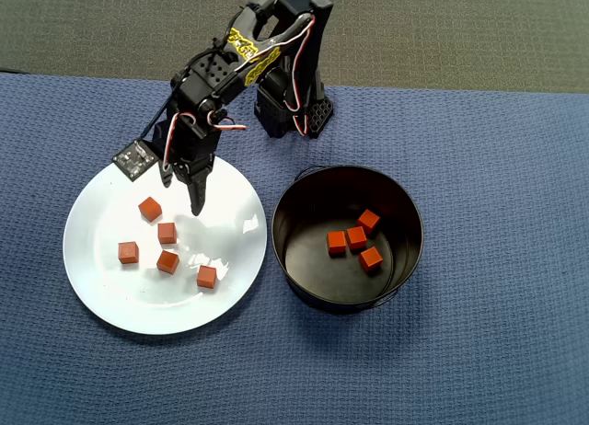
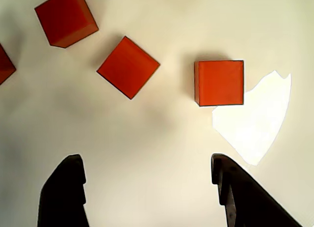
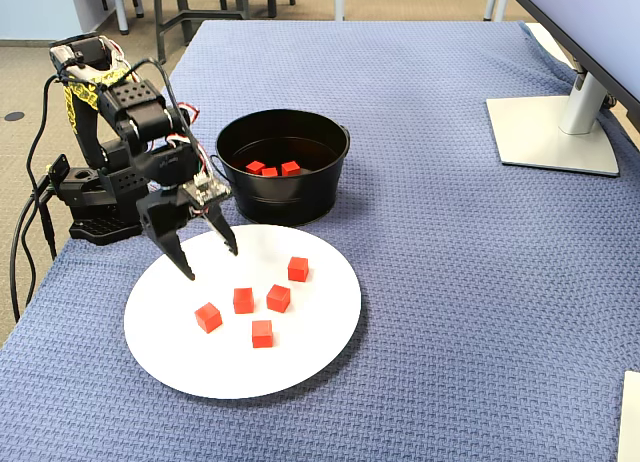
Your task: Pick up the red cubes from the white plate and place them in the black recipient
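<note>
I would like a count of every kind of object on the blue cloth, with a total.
Small orange-red cubes on the plate: 5
Small orange-red cubes in the pot: 4
Large round glossy white plate: 1
Round black metal pot: 1
Black robot arm, its gripper open: 1
Grey monitor stand: 1
Total: 13

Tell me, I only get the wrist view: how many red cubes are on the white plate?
Observer: Five red cubes lie on the white plate.
Operator: Any in the black recipient?
Observer: Four in the black recipient.
Operator: Where is it from my end effector?
Observer: In the fixed view it stands beyond the open end effector, just past the plate's far edge.
</note>
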### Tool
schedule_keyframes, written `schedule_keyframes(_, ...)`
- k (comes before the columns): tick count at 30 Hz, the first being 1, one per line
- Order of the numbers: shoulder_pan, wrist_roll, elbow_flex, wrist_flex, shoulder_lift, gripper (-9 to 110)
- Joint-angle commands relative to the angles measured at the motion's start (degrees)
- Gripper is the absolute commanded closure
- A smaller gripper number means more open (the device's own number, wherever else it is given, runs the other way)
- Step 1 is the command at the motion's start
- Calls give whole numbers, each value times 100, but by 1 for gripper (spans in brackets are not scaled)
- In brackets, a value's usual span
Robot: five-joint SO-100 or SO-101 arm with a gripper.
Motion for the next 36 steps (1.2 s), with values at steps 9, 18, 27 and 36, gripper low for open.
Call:
schedule_keyframes(9, 422, -694, 97, -677, -466, 77)
schedule_keyframes(18, 729, -914, 176, -1266, -879, 78)
schedule_keyframes(27, 738, -817, -229, -1441, -1354, 82)
schedule_keyframes(36, 729, -536, -800, -1397, -1758, 85)
